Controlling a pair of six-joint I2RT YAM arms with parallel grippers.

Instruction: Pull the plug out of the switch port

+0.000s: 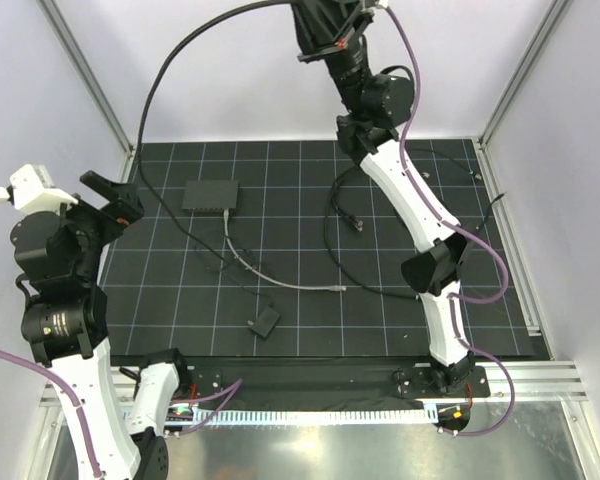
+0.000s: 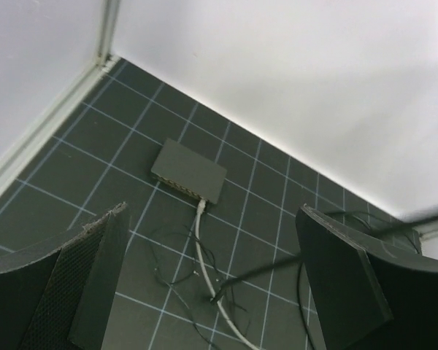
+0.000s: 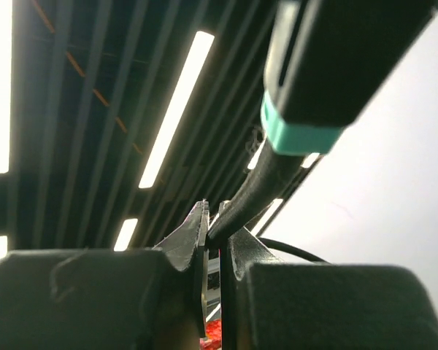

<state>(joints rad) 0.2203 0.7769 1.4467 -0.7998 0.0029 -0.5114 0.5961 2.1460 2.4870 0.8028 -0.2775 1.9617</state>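
Left gripper [image 2: 212, 211]: jaws spread wide, nothing between them, hanging above the left edge of the desk. Right gripper [image 3: 217, 222]: high over the far edge, pointing at the ceiling, fingers pinched tight on a thick black cable [image 3: 259, 182]. Switch [image 1: 211, 194]: flat on the mat in the far-left part of the desk, ports facing the near edge. White plug [image 1: 227, 214] sits in a port near its right end; the white cable [image 1: 280, 282] runs toward desk centre.

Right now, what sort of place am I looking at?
Probably a lab robot test cell: white walls on metal framing, a black grid mat, and a switch with a cable plugged in.
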